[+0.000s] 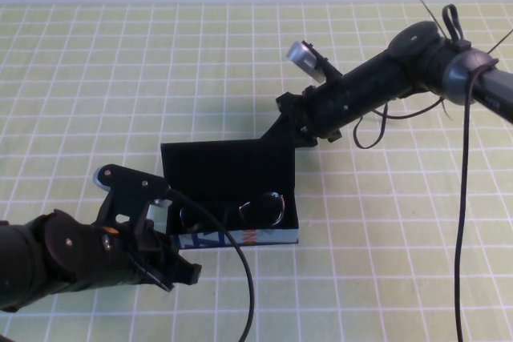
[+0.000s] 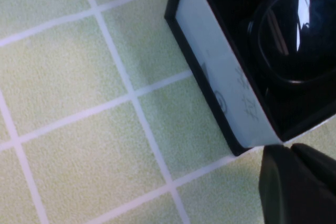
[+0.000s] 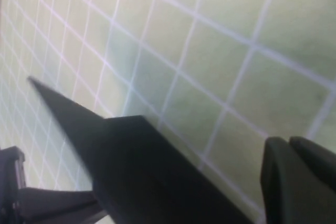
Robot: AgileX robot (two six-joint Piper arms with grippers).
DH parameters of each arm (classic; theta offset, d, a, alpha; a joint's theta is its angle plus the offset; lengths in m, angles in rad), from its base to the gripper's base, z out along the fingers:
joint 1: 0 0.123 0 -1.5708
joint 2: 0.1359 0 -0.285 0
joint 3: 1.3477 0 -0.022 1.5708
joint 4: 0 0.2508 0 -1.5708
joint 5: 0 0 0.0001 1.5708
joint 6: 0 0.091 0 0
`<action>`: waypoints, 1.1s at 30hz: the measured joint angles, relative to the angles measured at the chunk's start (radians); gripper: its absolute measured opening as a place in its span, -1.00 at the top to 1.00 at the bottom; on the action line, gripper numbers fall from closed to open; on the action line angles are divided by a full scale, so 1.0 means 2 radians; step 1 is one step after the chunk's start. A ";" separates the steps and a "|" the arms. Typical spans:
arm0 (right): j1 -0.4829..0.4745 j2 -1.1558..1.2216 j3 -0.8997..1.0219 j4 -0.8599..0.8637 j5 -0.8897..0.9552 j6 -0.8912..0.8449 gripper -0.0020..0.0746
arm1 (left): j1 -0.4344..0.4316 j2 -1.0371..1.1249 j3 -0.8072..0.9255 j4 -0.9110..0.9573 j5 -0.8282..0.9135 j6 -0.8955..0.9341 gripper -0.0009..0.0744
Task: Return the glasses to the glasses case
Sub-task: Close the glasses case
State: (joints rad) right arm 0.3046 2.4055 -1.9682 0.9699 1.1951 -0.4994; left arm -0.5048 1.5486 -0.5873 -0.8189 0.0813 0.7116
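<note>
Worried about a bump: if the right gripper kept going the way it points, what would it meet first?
Probably the upright flap lid of the black rectangular glasses case. The right gripper already sits at the lid's far right corner, though depth is unclear. The left gripper rests near the case's front-left corner.

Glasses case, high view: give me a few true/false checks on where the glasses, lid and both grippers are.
1. The glasses lie inside the glasses case. True.
2. The lid is folded shut over the glasses. False: it stands open, raised behind the box.
3. The right gripper is at the lid's far right corner. True.
4. The left gripper is far from the case, at the table's back edge. False: it sits close to the case's front left corner.
5. The case's front edge is plain black. False: it shows white, blue and orange-red print.
</note>
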 joint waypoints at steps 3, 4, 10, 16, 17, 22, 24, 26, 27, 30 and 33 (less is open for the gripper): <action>0.015 -0.003 0.000 0.000 0.000 0.000 0.99 | 0.000 0.000 0.000 0.000 -0.003 0.000 0.98; 0.020 -0.004 0.000 0.000 0.000 0.000 0.99 | 0.000 0.000 0.000 0.000 -0.004 0.000 0.98; 0.041 -0.022 0.000 -0.012 0.001 0.000 0.99 | 0.000 0.000 0.000 0.000 -0.005 0.000 0.98; 0.055 -0.053 0.011 -0.030 0.002 0.000 0.99 | 0.000 0.000 0.000 0.000 -0.006 0.000 0.98; 0.058 -0.060 0.015 -0.035 0.002 0.000 0.99 | 0.000 0.000 0.000 0.000 -0.006 0.000 0.98; 0.070 -0.088 0.039 -0.054 0.003 0.001 0.99 | 0.000 -0.001 0.000 0.000 -0.003 0.000 0.98; 0.076 -0.095 0.051 -0.059 0.004 0.001 0.99 | 0.000 -0.009 0.000 0.000 0.004 0.000 0.98; 0.082 -0.096 0.058 -0.070 0.005 0.006 0.99 | 0.000 -0.022 0.000 0.000 0.015 0.003 0.98; 0.084 -0.096 0.062 -0.074 0.005 0.007 0.99 | 0.000 -0.032 0.000 0.000 0.025 0.010 0.98; 0.094 -0.096 0.066 -0.083 0.005 0.009 0.99 | 0.000 -0.064 0.000 0.004 0.062 0.040 0.98; 0.104 -0.096 0.066 -0.093 0.005 0.009 0.99 | 0.000 -0.104 0.000 0.024 0.105 0.052 0.98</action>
State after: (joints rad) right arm 0.5128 2.2129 -1.8362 0.7831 1.2048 -0.4820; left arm -0.5048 1.3404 -0.5873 -0.7712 0.2920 0.8164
